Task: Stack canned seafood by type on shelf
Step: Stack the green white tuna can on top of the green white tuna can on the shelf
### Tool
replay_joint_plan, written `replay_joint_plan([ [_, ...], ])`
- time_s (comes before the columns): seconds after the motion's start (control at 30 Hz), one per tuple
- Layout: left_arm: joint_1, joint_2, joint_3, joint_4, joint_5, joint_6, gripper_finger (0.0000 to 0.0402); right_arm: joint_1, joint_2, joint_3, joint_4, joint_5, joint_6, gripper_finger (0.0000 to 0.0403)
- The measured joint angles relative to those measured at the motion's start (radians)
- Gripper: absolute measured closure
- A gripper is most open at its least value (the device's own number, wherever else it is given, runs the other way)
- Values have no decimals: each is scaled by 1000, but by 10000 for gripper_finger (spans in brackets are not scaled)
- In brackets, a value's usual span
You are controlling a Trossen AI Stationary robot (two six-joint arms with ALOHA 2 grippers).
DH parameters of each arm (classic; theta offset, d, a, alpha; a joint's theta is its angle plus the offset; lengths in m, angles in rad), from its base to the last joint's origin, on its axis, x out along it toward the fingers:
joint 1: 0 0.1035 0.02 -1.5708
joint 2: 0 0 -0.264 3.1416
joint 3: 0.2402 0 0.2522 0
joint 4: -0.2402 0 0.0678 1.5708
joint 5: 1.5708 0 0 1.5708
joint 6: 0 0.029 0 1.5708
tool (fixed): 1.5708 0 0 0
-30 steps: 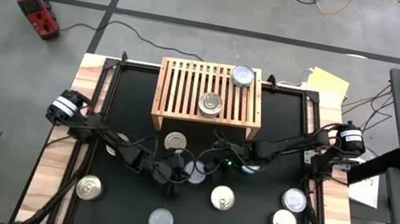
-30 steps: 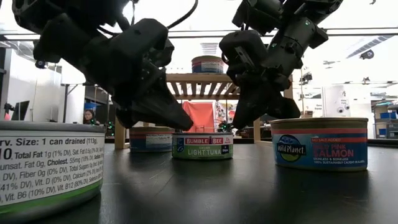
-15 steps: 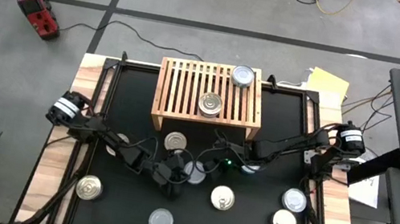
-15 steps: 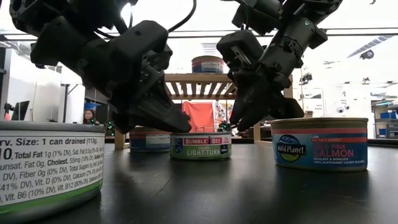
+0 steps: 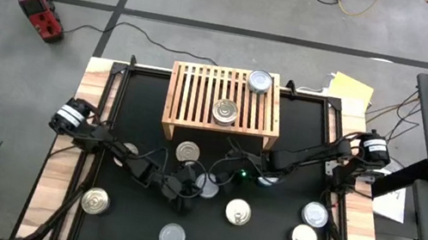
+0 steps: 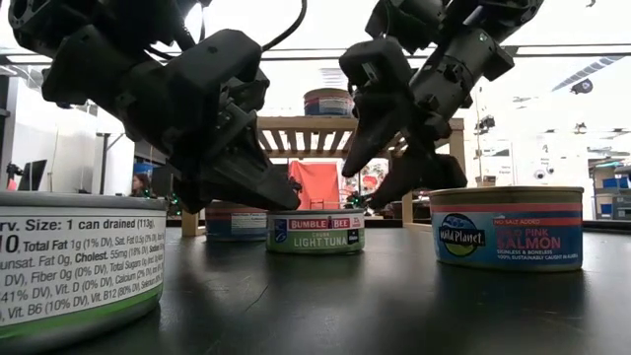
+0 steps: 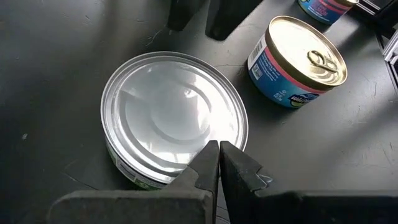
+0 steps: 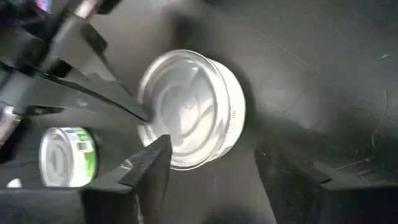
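Low view shows your right gripper spread and empty above the light tuna can on the table in front of the shelf, with the shut, empty left gripper alongside: descending risks the arms colliding.

Near can cut off by low view's edge, right wrist view motion-blurred, shelf largely behind both arms.

a red device lies on the grey floor, yellow paper beside the table.
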Motion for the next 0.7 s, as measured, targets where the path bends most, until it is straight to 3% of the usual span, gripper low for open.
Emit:
replay_joint_plan([
  [0.3,-22,0,-36,58,-32,-31,401,0,40,-2,58,-28,-15,136],
  [0.7,-49,-1,-56,76,-87,-75,401,-7,52,-2,90,-34,-20,111],
])
